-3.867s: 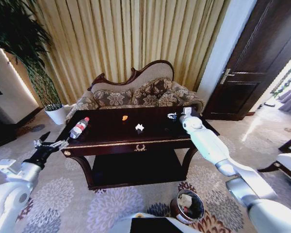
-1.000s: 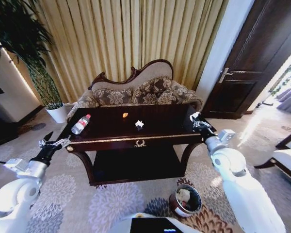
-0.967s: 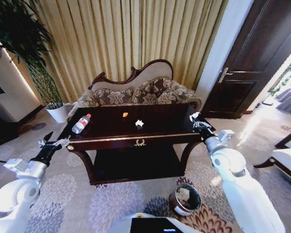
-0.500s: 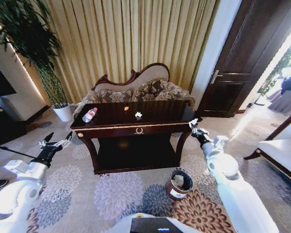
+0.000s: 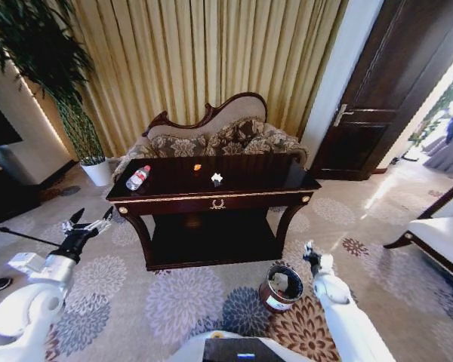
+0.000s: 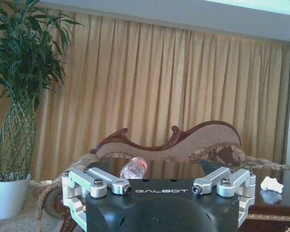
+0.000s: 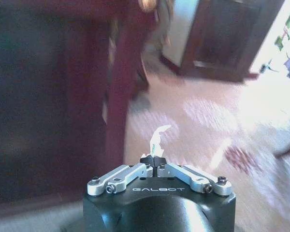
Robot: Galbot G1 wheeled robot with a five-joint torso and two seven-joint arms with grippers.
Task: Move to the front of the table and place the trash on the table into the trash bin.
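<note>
Gold pleated curtains [image 5: 211, 60] hang floor to ceiling across the back wall. In front of them stands a sofa [image 5: 219, 136] with a carved dark wooden crest and floral-patterned cushions. A tall leafy plant [image 5: 41, 68] with a latticed trunk rises from a white pot [image 5: 100, 172] at the left, beside a pale wall. A dark panelled door [image 5: 381, 90] with a metal handle [image 5: 341, 115] closes the right side. The carpet [image 5: 181, 302] is beige with grey, blue and rust chrysanthemum medallions. Bright daylight spills across the floor at the right.
</note>
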